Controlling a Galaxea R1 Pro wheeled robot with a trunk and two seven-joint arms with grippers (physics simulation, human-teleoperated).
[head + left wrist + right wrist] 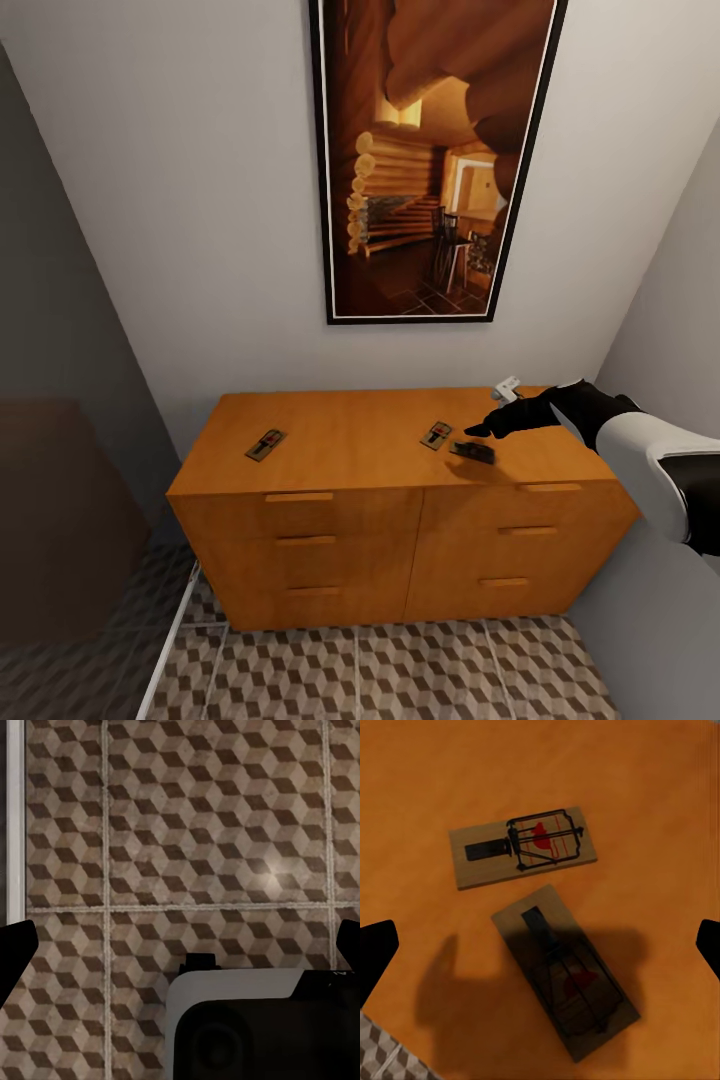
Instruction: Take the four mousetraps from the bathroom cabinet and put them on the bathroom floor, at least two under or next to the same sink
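The orange-brown cabinet [350,480] stands against the wall. Three mousetraps lie on its flat top: one at the left [265,444], one right of centre [436,435], and a shaded one [472,452] touching or nearly touching it. My right gripper [480,430] hovers just above that pair. In the right wrist view it [540,945] is open, its fingertips [375,952] spread wide over the lit mousetrap [521,846] and the shadowed one [566,971]. My left gripper [180,945] is open and empty above the bathroom floor [187,832]. The bathroom sink is out of view.
A small pale part of my right wrist shows over the cabinet's back right. A framed picture [430,160] hangs above. A grey wall [60,300] closes the left side and a white wall [670,330] the right. Patterned floor tiles [400,670] lie before the drawers. My base [255,1020] shows below the left wrist.
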